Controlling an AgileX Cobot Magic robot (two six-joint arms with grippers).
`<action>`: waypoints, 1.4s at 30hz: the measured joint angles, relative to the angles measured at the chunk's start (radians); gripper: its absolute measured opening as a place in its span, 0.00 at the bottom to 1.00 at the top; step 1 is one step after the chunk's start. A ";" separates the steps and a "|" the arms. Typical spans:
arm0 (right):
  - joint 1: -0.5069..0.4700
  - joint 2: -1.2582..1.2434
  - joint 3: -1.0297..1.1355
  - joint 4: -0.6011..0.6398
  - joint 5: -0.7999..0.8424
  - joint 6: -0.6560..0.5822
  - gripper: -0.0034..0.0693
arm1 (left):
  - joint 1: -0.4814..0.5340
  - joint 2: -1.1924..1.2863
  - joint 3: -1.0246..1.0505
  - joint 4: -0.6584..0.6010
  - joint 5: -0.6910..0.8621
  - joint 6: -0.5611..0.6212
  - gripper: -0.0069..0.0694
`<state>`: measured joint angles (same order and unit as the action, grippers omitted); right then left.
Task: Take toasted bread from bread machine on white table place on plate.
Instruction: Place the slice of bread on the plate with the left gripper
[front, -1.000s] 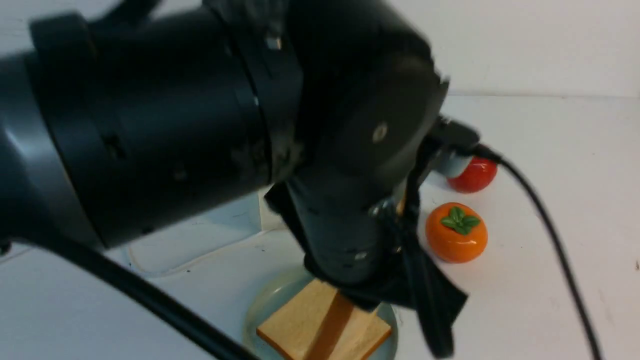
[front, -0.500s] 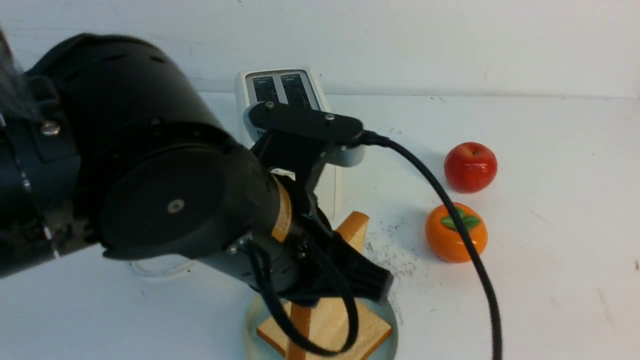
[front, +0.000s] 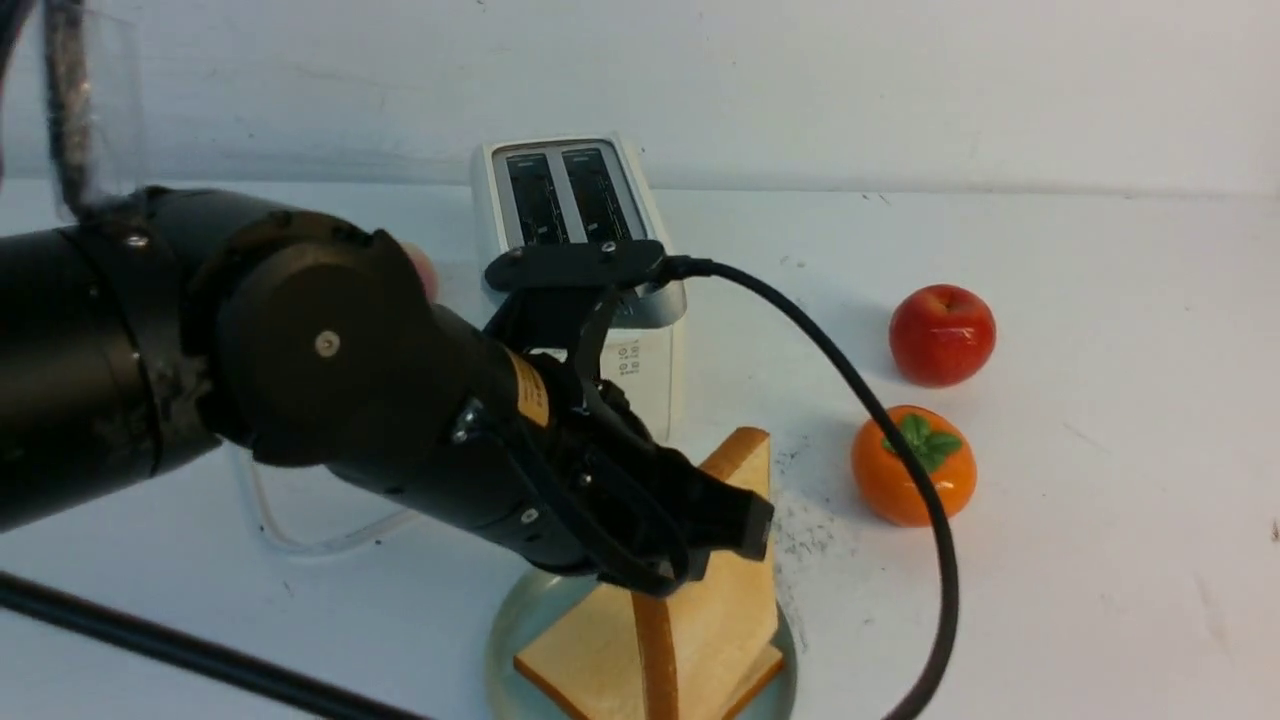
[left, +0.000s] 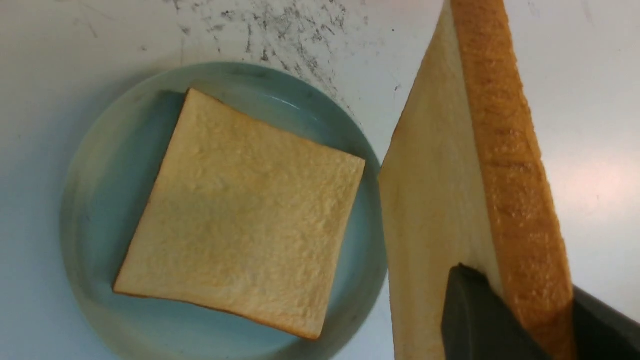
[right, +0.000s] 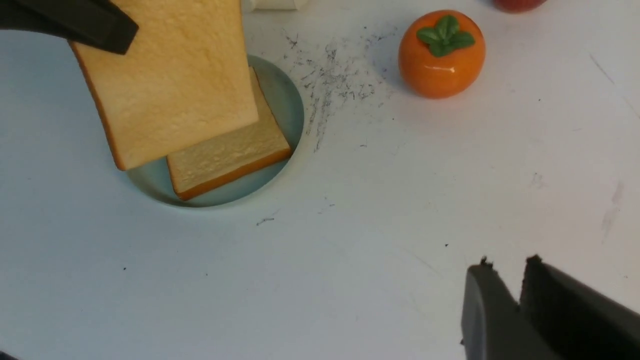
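White table (front: 1100, 300), L gripper (left: 530, 315) clamped on upright toast slice (left: 440, 175) over plate (left: 85, 165), R gripper (right: 517, 280) barely parted, empty.

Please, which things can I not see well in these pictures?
Toaster front: front view, mostly hidden behind the left arm.
Plate near rim: front view, cut off by the bottom edge.
Right gripper: right wrist view, only fingertips in frame; open or shut unclear.
Apple: right wrist view, cut by the top edge.
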<state>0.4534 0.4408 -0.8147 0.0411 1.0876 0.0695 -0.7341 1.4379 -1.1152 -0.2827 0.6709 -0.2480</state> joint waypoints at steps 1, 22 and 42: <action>0.000 0.000 0.000 0.000 0.001 0.000 0.20 | 0.000 0.009 0.000 -0.003 -0.003 0.006 0.21; 0.000 0.000 0.000 0.011 0.029 0.000 0.21 | 0.001 0.134 0.001 -0.007 -0.048 0.002 0.21; 0.000 0.000 0.000 0.022 0.029 0.000 0.23 | 0.001 0.207 0.001 0.349 -0.014 -0.279 0.35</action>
<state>0.4534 0.4408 -0.8147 0.0630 1.1169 0.0695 -0.7328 1.6446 -1.1141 0.0666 0.6570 -0.5274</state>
